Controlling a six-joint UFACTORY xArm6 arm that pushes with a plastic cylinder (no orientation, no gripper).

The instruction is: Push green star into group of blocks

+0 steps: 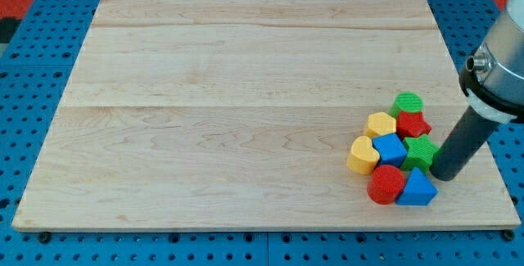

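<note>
Wooden board — my tip touches green star, blocks clustered.

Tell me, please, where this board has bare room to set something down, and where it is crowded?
The wooden board is bare across its whole left, top and middle. The lower right is crowded: green cylinder, red star, yellow hexagon, yellow heart, blue cube, green star, red cylinder and blue triangle huddle together, my tip against the green star's right.
</note>
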